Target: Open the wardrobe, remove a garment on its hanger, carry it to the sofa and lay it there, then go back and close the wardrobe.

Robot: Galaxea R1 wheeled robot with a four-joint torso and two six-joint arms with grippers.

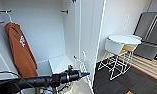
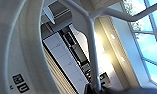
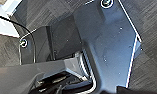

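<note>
The wardrobe [image 1: 44,30] stands open right in front of me, plain white inside. My left arm reaches in from the lower left, and its gripper [image 1: 87,73] is by the open right door [image 1: 90,37]. In the left wrist view the thin white hanger [image 2: 90,50] runs down into the dark gripper [image 2: 94,88], which looks shut on it. The off-white garment [image 2: 16,50] fills the space beside it, with a small label near its collar. In the head view a pale bit of garment [image 1: 77,88] hangs below the arm.
A long rust-orange garment [image 1: 21,50] hangs at the wardrobe's left on its own hanger. To the right stand a round white table [image 1: 124,39], a white wire-legged chair [image 1: 114,47] and a steel fridge [image 1: 150,32]. Dark carpet [image 1: 124,82] lies to the right.
</note>
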